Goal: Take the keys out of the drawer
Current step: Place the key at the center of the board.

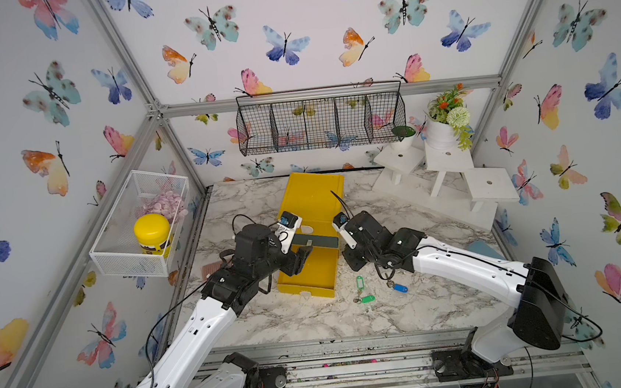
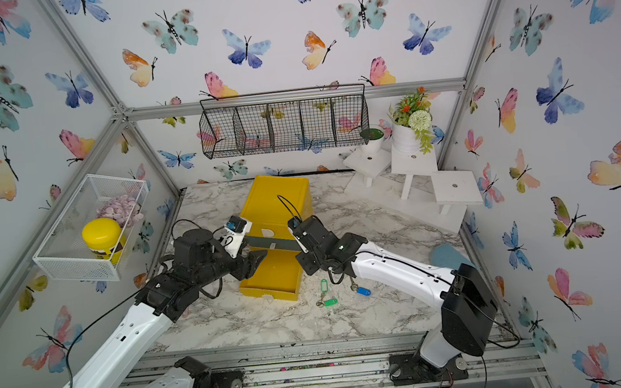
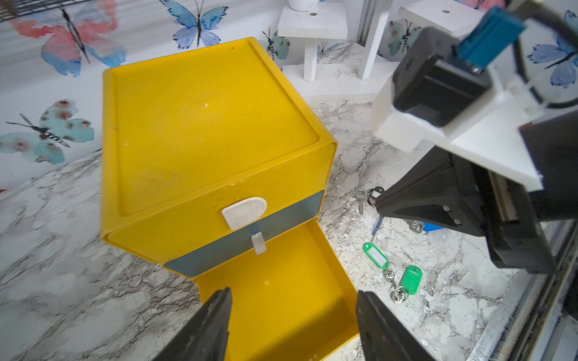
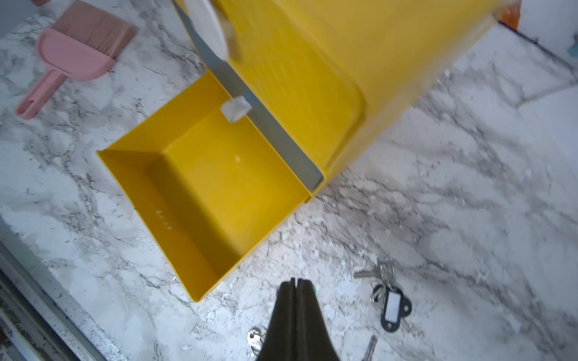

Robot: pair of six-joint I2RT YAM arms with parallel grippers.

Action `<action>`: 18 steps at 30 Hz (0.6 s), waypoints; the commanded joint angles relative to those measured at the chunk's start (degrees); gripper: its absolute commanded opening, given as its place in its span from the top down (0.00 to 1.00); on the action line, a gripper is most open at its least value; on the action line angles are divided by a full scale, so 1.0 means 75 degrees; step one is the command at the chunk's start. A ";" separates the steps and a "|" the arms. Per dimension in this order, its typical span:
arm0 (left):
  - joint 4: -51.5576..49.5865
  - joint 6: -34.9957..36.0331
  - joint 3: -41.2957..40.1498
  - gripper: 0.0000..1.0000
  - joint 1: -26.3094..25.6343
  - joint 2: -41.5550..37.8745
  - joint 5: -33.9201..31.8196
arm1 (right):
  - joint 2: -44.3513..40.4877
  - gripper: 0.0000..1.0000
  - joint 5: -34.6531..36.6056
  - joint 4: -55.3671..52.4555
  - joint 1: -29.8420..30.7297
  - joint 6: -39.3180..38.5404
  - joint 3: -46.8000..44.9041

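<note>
The left arm's fingers (image 3: 215, 322) stand well apart, gripping nothing, poised over the pulled-out yellow plastic drawer (image 3: 281, 300) at the foot of a boxy yellow plastic cabinet (image 3: 203, 125) on the white marble-patterned counter (image 3: 78, 265). Opposite them, the right arm's fingers (image 4: 286, 312) are pressed tightly together with nothing seen between them, pointing down at the counter just off the drawer's right wall. The keys are out of the drawer and lie on the counter to its right. Two green-tagged keys (image 1: 363, 294), linked by metal rings, rest nearest the drawer's front corner. A blue-tagged key (image 1: 399, 288) lies just beyond them, close under the right arm. From the right wrist, a bunch of black-tagged keys (image 4: 391, 308) with a white label window lies near the closed fingers but apart from them. In both top views the green and blue tags sit clear of the drawer's wall. A grey band (image 3: 281, 218) with a small white tab runs across the cabinet's face directly above the open drawer, below a half-round white handle (image 3: 244, 212). A pink plastic dustpan and brush (image 4: 75, 53) lies on the counter on the other side of the drawer, well apart from the keys.
</note>
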 commanded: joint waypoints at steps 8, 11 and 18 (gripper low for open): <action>-0.0290 0.1825 -0.0339 0.34 -0.0664 -0.0012 0.1347 | -0.0529 0.98 -0.0684 -0.0257 -0.1959 0.2651 -0.2016; -0.0435 0.2012 -0.0350 0.34 -0.0792 0.0090 0.1208 | -0.0461 0.98 -0.0783 -0.0141 -0.2155 0.2664 -0.2218; -0.0517 0.2141 -0.0599 0.39 -0.0828 0.0033 0.1368 | -0.0312 0.90 -0.1035 -0.0314 -0.2267 0.2570 -0.2361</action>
